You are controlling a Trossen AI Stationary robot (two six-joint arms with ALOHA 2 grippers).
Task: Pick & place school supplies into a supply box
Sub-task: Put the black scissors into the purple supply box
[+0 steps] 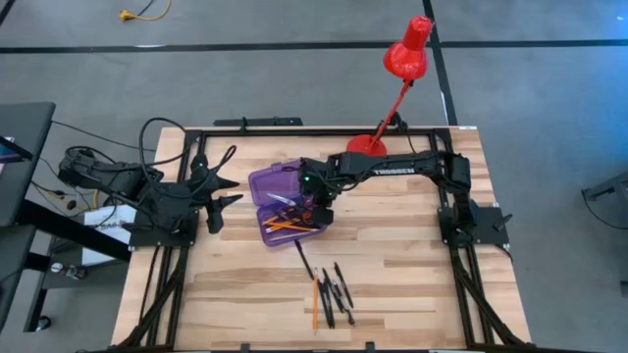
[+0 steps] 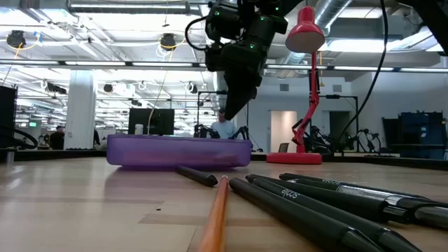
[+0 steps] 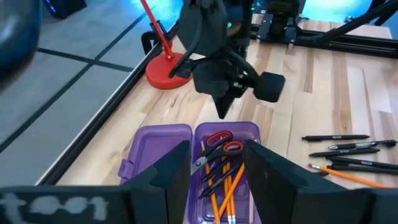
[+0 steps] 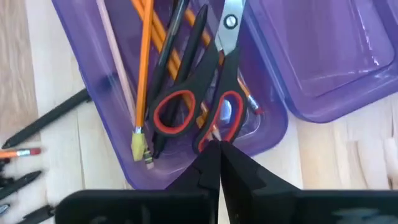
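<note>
The purple supply box lies open at mid-table, lid folded back beside its tray. In the tray lie red-handled scissors, orange pencils and black pens. My right gripper hangs shut just above the tray's scissors end, pointing steeply down and clear of the box rim. My left gripper stands open off the box's left side, nothing between its fingers. Several black pens and one orange pencil lie loose on the table near its front edge.
A red desk lamp stands with its base at the table's far edge, close behind my right arm. One black pen lies apart, just in front of the box. Bare wood stretches to the front left and right.
</note>
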